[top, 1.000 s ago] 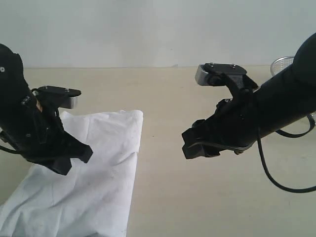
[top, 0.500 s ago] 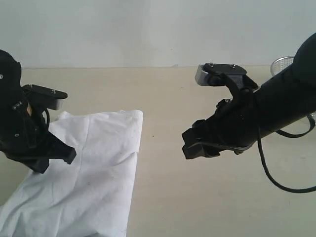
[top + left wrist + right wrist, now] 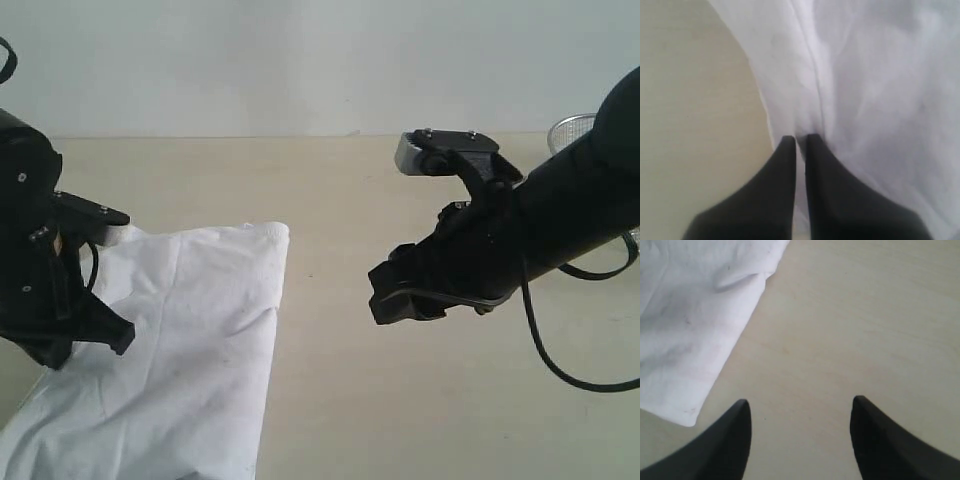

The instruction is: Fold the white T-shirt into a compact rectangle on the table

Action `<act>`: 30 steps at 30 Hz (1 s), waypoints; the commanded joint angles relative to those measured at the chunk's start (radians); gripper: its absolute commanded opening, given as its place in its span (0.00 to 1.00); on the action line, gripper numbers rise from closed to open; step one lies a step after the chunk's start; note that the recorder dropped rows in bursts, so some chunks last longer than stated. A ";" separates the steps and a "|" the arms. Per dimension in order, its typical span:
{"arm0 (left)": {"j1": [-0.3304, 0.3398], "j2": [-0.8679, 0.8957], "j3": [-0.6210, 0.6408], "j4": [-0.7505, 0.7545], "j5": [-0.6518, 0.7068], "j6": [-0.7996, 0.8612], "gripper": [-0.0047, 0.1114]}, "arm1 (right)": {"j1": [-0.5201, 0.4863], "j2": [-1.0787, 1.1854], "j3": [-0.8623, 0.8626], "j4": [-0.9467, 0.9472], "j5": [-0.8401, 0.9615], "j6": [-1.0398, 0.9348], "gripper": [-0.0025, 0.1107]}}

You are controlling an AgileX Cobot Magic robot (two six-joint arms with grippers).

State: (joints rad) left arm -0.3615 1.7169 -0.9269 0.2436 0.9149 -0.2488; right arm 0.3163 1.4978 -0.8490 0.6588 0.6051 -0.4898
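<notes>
The white T-shirt [image 3: 200,330] lies spread on the left part of the table [image 3: 350,190], plain side up, and runs out of the exterior view at the bottom. My left gripper [image 3: 801,137] is shut at the shirt's left edge; a crease of the white T-shirt [image 3: 865,75] runs straight into its tips and cloth shows in the narrow slit between them. In the exterior view the left gripper [image 3: 105,338] hangs low over that edge. My right gripper [image 3: 800,405] is open above bare table, with the white T-shirt [image 3: 695,315] off to one side. The right gripper [image 3: 388,295] hovers right of the shirt.
A round wire-mesh basket [image 3: 570,128] shows at the far right behind the right arm. A black cable [image 3: 545,350] loops down from that arm. The pale wall rises behind the table's far edge.
My left arm has moved to the left and lower along the shirt's left side. The right arm has stayed where it was, and the shirt's right edge has barely shifted.
</notes>
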 commanded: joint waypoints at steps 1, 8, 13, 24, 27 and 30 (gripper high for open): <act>0.002 -0.001 -0.004 0.052 -0.002 -0.035 0.08 | -0.005 -0.011 0.002 0.002 0.005 -0.009 0.47; 0.002 -0.114 -0.039 -0.096 0.038 0.024 0.08 | 0.019 -0.010 0.002 0.161 -0.009 -0.140 0.03; 0.002 -0.172 -0.039 -0.331 -0.070 0.213 0.08 | 0.117 0.028 0.002 0.340 -0.014 -0.228 0.02; 0.002 -0.021 -0.039 -0.327 -0.108 0.220 0.08 | 0.310 0.110 -0.001 0.672 -0.109 -0.375 0.02; 0.002 0.014 -0.039 -0.310 -0.110 0.223 0.08 | 0.332 0.110 -0.001 0.696 -0.121 -0.375 0.02; 0.002 0.029 -0.039 -0.296 -0.114 0.223 0.08 | 0.363 0.112 -0.001 0.704 -0.168 -0.375 0.02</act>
State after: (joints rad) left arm -0.3615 1.7356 -0.9629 -0.0683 0.8178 -0.0320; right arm 0.6565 1.6077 -0.8490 1.3459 0.4792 -0.8536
